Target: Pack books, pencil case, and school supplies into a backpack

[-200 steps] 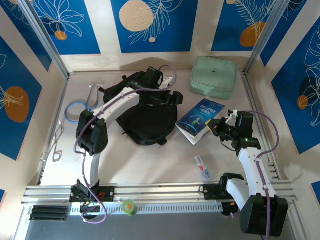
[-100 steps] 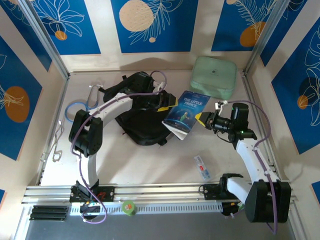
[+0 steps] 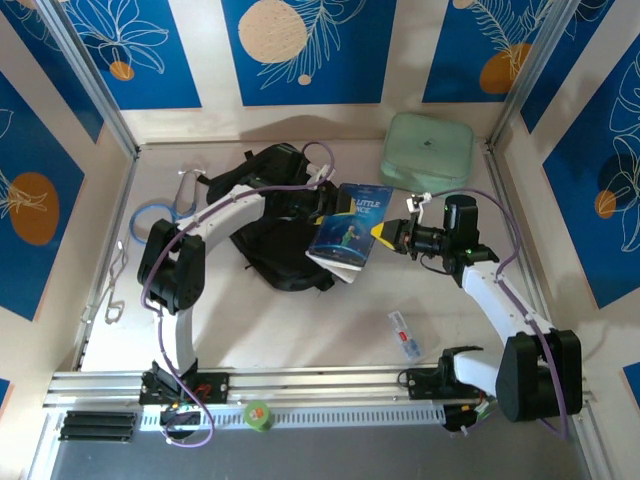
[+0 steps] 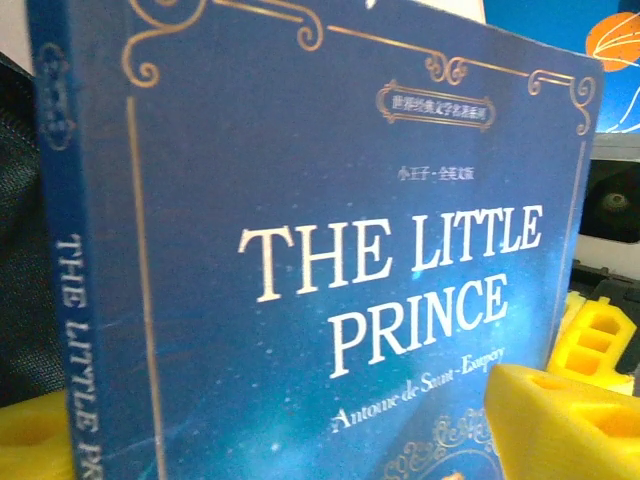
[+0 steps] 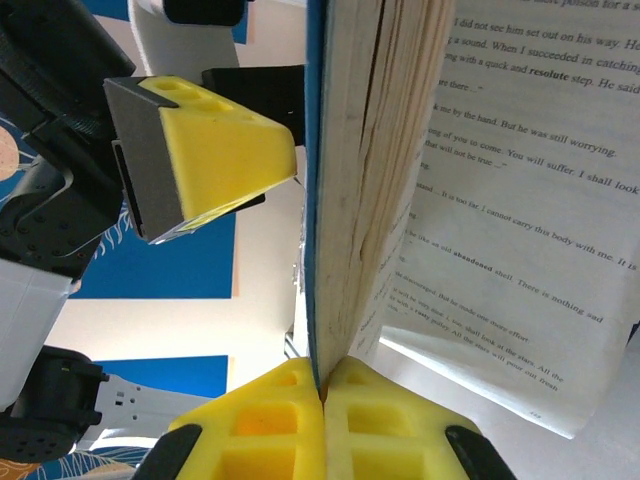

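A pale beige counter (image 3: 300, 320) sits in a booth of cream walls hung with blue panels (image 3: 305, 45), each drawn with white leaves and an orange or cream disc. Metal posts (image 3: 525, 80) stand at the back corners, and a slotted rail (image 3: 330, 385) runs along the near edge, well in front of the black backpack (image 3: 280, 265). The backpack lies left of centre.

The blue book (image 3: 350, 225) is tilted at the backpack's right edge. The right end effector (image 3: 383, 234) has its yellow fingers clamped on the book's cover and first leaves, and the other pages fan loose. The left end effector (image 3: 325, 205), over the backpack's upper right, stands wide open. One pad (image 5: 215, 150) is just clear of the cover.

A mint-green pouch (image 3: 427, 150) lies behind and to the right of the backpack. The pencil case (image 3: 404, 335) lies in front of it and to its right.

The cover reads "THE LITTLE PRINCE" in white, with "Antoine de Saint-Exupéry" beneath. Small Chinese characters above it are too fine to read. The spine repeats the title. An open page is in English, with "resolute" and "abandoned" in bold.
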`<move>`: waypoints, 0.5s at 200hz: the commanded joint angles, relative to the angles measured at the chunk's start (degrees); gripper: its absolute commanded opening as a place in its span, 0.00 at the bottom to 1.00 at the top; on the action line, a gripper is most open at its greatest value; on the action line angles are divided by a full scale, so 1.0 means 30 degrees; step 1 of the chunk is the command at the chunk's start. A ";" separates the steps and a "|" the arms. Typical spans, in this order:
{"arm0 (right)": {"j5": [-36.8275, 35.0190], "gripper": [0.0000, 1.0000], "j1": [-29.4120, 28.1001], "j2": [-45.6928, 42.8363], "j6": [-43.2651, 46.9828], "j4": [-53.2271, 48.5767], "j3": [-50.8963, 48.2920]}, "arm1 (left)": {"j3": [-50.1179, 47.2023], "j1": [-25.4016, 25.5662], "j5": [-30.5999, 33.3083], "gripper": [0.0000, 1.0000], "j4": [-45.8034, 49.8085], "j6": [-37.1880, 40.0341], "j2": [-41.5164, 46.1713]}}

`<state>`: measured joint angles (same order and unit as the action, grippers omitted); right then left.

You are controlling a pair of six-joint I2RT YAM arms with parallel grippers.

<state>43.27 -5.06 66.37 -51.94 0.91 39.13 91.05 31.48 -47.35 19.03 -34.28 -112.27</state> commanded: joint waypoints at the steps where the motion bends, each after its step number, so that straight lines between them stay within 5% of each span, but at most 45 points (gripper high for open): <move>1: 0.0910 0.00 -0.0162 0.0341 0.0185 0.0930 0.0872 | 0.0429 -0.0171 -0.0600 0.76 -0.0126 0.0135 0.0035; 100: -0.2053 0.00 0.0397 0.2381 0.2729 -0.3432 0.1851 | 0.0026 -0.1008 0.0319 0.13 0.0092 0.0194 0.1085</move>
<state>40.29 -4.47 72.73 -46.87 -4.84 42.22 91.07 30.04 -47.55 19.07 -34.15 -112.20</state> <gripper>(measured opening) 0.054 0.203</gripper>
